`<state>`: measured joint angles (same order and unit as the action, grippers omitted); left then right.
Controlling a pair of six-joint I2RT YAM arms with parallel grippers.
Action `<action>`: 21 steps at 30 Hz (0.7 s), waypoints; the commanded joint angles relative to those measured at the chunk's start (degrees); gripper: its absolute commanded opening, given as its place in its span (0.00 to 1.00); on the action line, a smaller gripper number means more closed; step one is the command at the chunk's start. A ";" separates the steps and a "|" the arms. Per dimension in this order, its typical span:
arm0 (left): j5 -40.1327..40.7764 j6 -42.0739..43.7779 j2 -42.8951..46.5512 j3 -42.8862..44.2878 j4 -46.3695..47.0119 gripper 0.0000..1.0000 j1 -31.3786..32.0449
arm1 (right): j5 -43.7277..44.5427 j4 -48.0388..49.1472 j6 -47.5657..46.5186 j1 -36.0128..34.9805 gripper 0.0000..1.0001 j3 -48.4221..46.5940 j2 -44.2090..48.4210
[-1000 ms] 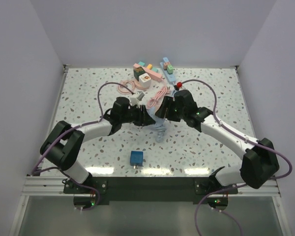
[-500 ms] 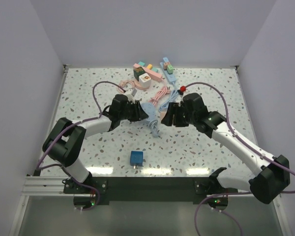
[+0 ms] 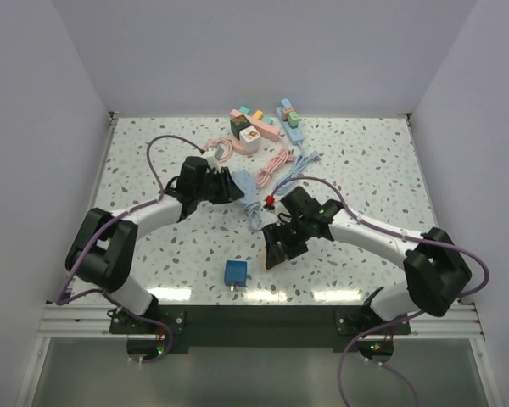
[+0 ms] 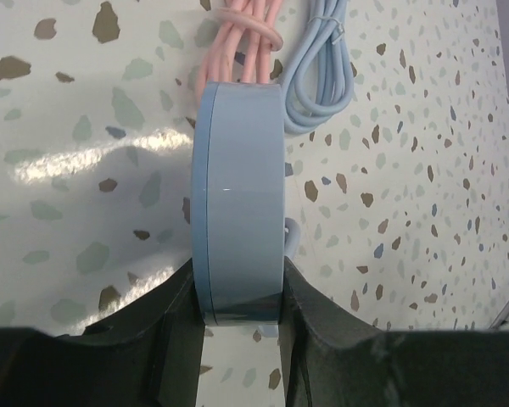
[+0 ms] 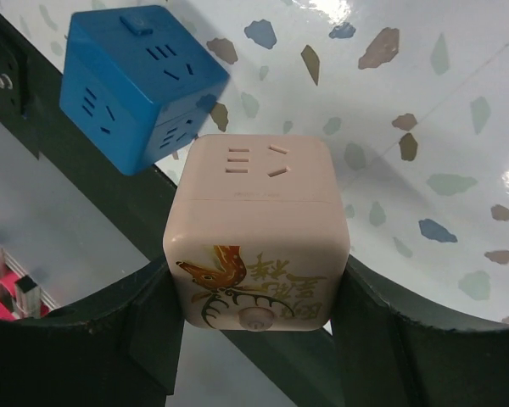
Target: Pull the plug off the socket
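Observation:
The light blue plug (image 4: pixel 237 203) is a flat slab standing on edge. My left gripper (image 4: pixel 237 315) is shut on its near end. Its blue cable (image 3: pixel 256 216) trails from it across the table. In the top view the left gripper (image 3: pixel 231 188) sits left of centre with the plug (image 3: pixel 246 186). The socket (image 5: pixel 254 220) is a pink cube with a deer print and a round button. My right gripper (image 5: pixel 256 297) is shut on its sides. In the top view the right gripper (image 3: pixel 276 252) holds the socket (image 3: pixel 268 258) near the front edge, well apart from the plug.
A dark blue cube socket (image 3: pixel 235 271) lies just left of the pink one, also visible in the right wrist view (image 5: pixel 136 85). Coiled pink cable (image 4: pixel 237 38) and blue cable (image 4: pixel 322 72) lie beyond the plug. Several more sockets and plugs (image 3: pixel 254 127) cluster at the back.
The right arm has swung from the middle toward the front edge with the pink socket. The left arm has drawn back and left with the plug, so the two now sit apart.

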<state>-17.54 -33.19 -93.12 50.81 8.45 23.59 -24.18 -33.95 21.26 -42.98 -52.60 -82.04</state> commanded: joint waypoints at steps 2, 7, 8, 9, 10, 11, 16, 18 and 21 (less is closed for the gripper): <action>1.72 1.64 9.70 -7.20 -1.33 0.00 -5.04 | -5.87 2.22 -2.71 -2.19 0.00 -0.57 -4.34; 3.03 1.46 20.07 -10.38 -6.24 0.00 -15.65 | -7.63 3.54 -3.24 -3.42 0.00 -0.66 -7.08; 4.87 1.72 21.48 -10.20 -7.56 0.00 -17.16 | -8.07 3.72 -3.41 -3.42 0.00 -0.58 -7.43; 5.67 2.42 23.75 -10.11 -8.35 0.00 -19.01 | -8.51 4.07 -3.76 -3.42 0.00 -0.66 -8.39; 6.37 2.86 24.56 -10.20 -10.45 0.00 -22.68 | -9.12 4.42 -3.77 -3.51 0.00 -0.58 -8.75; 7.34 3.39 24.83 -10.20 -11.25 0.00 -24.28 | -9.30 4.68 -3.77 -3.51 0.00 -0.66 -9.19; 7.87 5.94 22.55 -9.85 -15.22 0.00 -38.67 | -11.23 5.65 -4.29 -3.51 0.00 -2.24 -12.08; 5.68 5.68 21.85 -11.60 -13.73 0.00 -42.30 | -11.85 5.83 -4.38 -3.69 0.00 -2.59 -12.35; 10.84 4.28 21.67 -12.92 -13.89 0.00 -45.21 | -11.76 5.48 -4.47 -3.78 0.04 -3.38 -12.97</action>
<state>-10.26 -29.50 -71.61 38.74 -5.65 -19.81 -33.45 -29.56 17.82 -46.48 -53.47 -94.39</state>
